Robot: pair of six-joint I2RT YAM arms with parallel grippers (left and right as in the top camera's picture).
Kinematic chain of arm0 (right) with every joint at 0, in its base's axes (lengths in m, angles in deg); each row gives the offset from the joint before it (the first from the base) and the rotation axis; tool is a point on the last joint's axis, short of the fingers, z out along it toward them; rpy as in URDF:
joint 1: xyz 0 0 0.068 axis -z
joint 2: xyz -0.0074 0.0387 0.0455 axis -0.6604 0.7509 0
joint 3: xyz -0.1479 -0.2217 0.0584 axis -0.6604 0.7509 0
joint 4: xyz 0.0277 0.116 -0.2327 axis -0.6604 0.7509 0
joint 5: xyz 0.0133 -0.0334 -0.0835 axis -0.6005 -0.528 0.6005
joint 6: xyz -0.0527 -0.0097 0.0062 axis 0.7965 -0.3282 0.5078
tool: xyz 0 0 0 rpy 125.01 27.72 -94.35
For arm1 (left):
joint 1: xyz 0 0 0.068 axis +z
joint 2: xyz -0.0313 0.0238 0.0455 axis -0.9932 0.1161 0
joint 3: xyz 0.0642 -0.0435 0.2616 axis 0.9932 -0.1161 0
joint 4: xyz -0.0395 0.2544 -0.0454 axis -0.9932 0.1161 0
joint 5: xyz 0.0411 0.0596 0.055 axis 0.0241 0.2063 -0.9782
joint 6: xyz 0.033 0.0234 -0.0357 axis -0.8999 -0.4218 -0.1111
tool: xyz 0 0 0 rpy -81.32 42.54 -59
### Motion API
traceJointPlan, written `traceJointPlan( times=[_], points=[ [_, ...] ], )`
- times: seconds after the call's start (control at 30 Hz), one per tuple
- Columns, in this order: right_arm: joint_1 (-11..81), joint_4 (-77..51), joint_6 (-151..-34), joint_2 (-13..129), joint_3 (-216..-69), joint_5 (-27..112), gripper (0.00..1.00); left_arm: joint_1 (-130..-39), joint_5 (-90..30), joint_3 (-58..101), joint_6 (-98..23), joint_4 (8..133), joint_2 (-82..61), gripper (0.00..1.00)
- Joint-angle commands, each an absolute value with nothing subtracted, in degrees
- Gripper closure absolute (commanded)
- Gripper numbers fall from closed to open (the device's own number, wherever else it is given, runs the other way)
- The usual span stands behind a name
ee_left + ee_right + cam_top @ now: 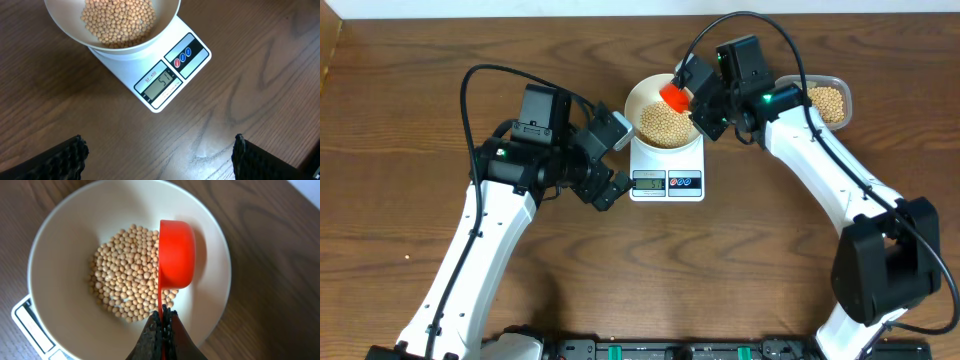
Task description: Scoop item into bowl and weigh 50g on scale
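White bowl [638, 90] stands on the kitchen scale [667, 182] at the table's far centre and holds a heap of soybeans [665, 122]. The scale display appears to read 51 in the left wrist view. Right gripper [161, 325] is clamped shut on the handle of a red scoop [176, 255], which hangs turned on its side over the bowl's right half, above the beans. Left gripper [160, 160] is spread wide and holds nothing, hovering over bare wood just beside the scale's left edge. A clear plastic tub [844, 95] with more beans sits right of the bowl.
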State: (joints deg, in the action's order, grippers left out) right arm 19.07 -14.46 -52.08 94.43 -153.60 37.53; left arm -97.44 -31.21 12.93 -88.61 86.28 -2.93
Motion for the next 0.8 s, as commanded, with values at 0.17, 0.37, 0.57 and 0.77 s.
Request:
traceJointPlan(
  times=[0.17,0.37,0.57,0.77],
  points=[
    [18.7,-14.8,-51.1,96.1,-154.5,38.0,0.99,-97.6,-31.3,14.1,-88.1,86.5,-3.4,0.06],
    [18.2,-14.8,-51.3,96.1,-154.4,37.0,0.99,-97.6,-31.3,14.1,-88.1,86.5,-3.4,0.05],
    [18.4,-14.8,-56.1,96.1,-154.4,34.5,0.99,-97.6,-31.3,14.0,-88.1,86.5,-3.4,0.06],
    [18.5,-14.6,-58.7,96.1,-154.4,31.8,0.99,-97.6,-31.3,14.1,-88.1,86.5,-3.4,0.06]
  ],
)
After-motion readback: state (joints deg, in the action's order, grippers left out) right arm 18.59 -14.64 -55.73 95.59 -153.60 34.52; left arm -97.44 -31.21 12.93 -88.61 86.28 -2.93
